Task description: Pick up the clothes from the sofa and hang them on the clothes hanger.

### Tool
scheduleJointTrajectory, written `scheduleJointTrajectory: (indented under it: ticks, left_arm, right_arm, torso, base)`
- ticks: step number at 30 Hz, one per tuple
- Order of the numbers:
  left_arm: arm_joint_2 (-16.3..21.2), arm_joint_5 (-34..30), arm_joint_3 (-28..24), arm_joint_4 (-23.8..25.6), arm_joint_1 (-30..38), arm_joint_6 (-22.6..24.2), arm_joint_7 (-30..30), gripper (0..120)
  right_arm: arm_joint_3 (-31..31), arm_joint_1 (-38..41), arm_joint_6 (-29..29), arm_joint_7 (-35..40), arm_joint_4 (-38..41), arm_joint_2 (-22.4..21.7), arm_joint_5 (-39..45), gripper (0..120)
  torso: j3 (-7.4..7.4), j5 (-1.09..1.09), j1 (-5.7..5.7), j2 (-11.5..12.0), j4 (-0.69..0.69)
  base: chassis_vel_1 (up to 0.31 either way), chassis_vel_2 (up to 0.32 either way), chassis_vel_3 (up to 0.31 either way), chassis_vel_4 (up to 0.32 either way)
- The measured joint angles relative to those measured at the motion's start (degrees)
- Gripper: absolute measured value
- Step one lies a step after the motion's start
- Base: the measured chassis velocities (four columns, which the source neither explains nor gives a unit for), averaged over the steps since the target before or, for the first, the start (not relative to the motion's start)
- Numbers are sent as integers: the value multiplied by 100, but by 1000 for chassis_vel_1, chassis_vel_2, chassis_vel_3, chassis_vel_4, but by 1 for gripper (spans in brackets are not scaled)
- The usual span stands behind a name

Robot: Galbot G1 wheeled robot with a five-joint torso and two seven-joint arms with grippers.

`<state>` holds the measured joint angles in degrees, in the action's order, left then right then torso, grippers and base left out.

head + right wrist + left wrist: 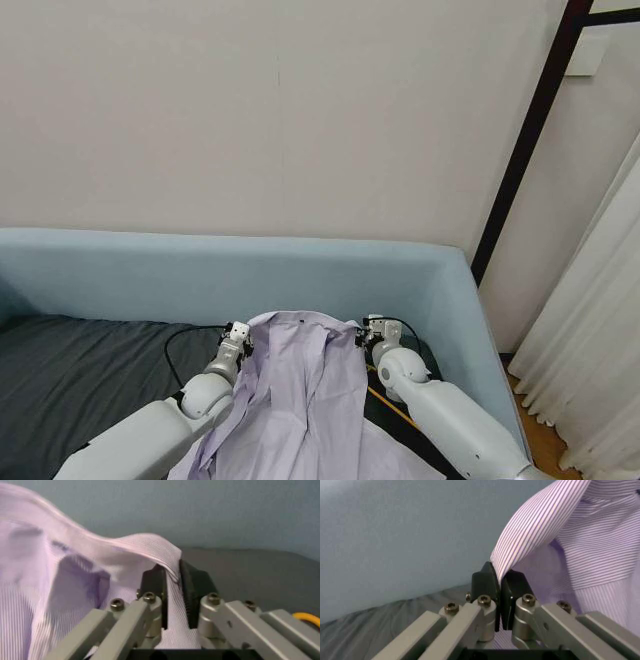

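A lilac pinstriped shirt (300,390) hangs spread between my two arms in front of the pale blue sofa back (200,275). My left gripper (243,335) is shut on the shirt's left shoulder edge; the left wrist view shows the striped cloth (560,543) pinched between its black pads (485,583). At the other shoulder my right gripper (364,333) is slightly open and opening on the shirt, where the right wrist view has a fold of the cloth (105,562) caught between its pads (195,585). The shirt's lower part drapes down between the arms.
The dark grey sofa seat (70,370) lies below and to the left. A yellow item (385,405) pokes out by my right arm, also visible as a yellow piece (307,618) in the right wrist view. A black pole (525,140) and white curtain (600,350) stand at right.
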<state>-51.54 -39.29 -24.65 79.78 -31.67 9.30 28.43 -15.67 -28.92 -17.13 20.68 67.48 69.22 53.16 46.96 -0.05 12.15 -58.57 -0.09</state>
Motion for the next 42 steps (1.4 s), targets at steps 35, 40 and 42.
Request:
scheduleJointTrajectory:
  ticks: [35,40,42]
  left_arm:
    - [17,156,-273,-14,57,-186,-136,0]
    - [46,173,-266,7,23,-199,-136,0]
    - [55,182,-256,14,5,-211,-136,0]
  right_arm:
    - [962,-853,-317,-3210,-1235,-1087,-1967,100]
    - [970,-785,-194,-3291,-1439,-979,-2040,90]
    - [967,-716,-159,-3305,-1578,-920,-2058,81]
  torso:
    - [0,1,0,-1,1]
    - [0,1,0,-1,2]
    - [0,-1,0,-1,2]
  base:
    - [0,0,0,0]
    - [0,0,0,0]
    - [0,0,0,0]
